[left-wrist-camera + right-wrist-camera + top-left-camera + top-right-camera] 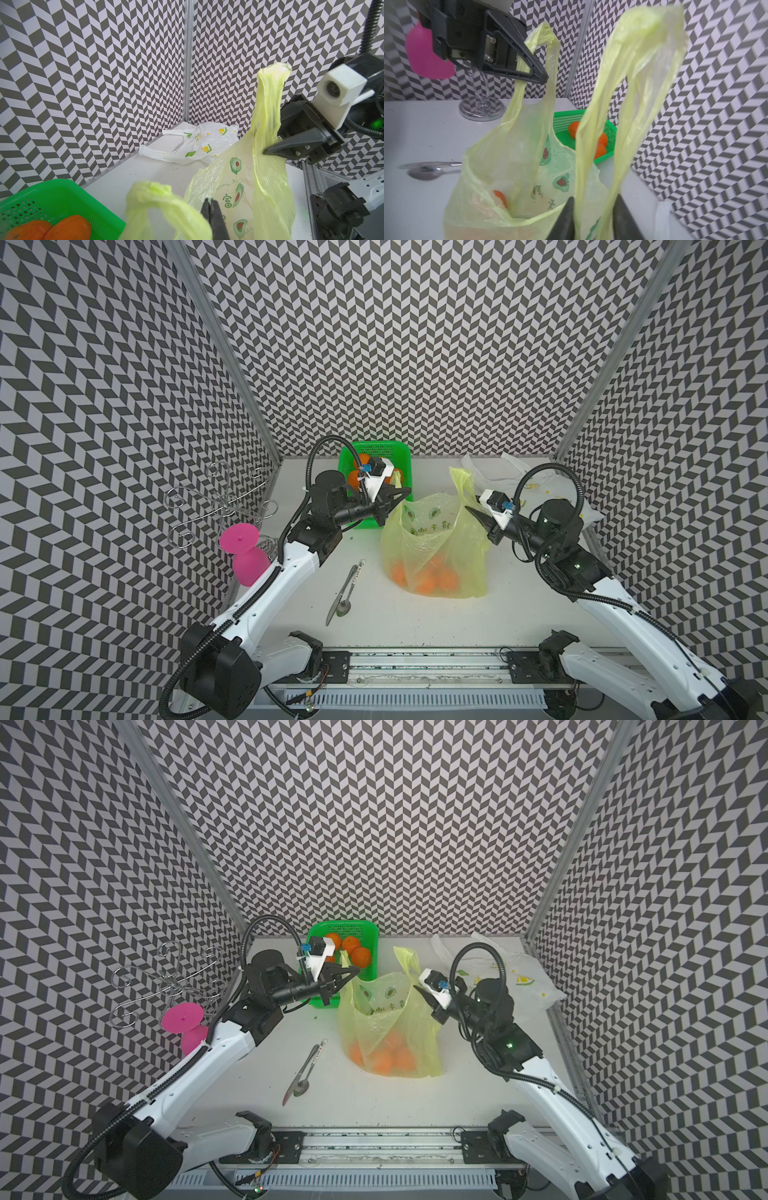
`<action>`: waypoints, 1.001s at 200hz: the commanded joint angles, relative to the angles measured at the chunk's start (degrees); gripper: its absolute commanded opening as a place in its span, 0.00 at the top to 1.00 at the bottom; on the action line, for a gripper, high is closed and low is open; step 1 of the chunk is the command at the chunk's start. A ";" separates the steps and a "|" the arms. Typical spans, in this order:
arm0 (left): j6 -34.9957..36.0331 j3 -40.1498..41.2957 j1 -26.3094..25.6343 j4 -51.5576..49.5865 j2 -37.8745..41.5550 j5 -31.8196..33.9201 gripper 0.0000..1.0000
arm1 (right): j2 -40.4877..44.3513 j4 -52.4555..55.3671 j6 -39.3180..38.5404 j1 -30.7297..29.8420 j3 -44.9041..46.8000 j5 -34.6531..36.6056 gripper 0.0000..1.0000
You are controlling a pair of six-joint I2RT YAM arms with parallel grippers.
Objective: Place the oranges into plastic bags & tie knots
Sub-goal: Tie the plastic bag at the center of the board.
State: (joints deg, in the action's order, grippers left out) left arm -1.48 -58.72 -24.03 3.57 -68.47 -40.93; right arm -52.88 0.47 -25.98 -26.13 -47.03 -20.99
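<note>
The left fingers are pressed flat together with a strand of yellow-green film nipped between them, so the left gripper has one handle firmly and holds it up. The right fingers stand a little apart, one on each side of the other handle, whose two strands fill the gap. From here I cannot tell whether the right gripper bites the film or merely brackets it. Both handles rise above the mouth of the bag, which sits open in the middle of the table with a cluster of oranges low in its bottom. More fruit lies in the green basket just behind the left gripper, and a white bag lies flat in the far right corner. To my eye the step in hand is the knot on this yellow-green bag, and it will go well only if the right grip is made sure first. That means clamping both strands together, low enough on the handle to leave a long free loop. After that, I would cross one handle over the other just above the mouth. The fruit's weight should rest on the table throughout, since film this thin looks likely to stretch or slip under a hard pull. The pull should be even from both sides and not upward, or the bag may tip and spill.
</note>
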 commanded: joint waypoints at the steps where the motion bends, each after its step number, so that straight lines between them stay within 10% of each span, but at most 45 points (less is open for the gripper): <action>1: 0.84 -1.64 -0.20 -0.55 1.85 -1.86 0.95 | 0.68 -6.46 3.27 0.35 0.71 1.32 0.85; 68: 15.93 -5.30 3.59 -14.05 4.33 -7.24 0.40 | -2.84 -3.55 7.94 6.57 -4.10 -11.56 1.00; 136: 34.36 -5.68 13.61 -30.66 5.61 -10.83 0.14 | -5.55 -2.04 8.97 8.50 -6.55 -18.21 1.00; 200: 23.68 -0.46 12.80 -15.68 -3.09 -17.58 0.01 | -3.73 -3.97 8.66 8.50 -2.98 -18.25 1.00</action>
State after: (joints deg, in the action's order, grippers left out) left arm 25.91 -61.36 -10.55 -18.09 -69.71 -53.58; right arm -58.33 -0.21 -17.47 -17.80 -51.44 -38.04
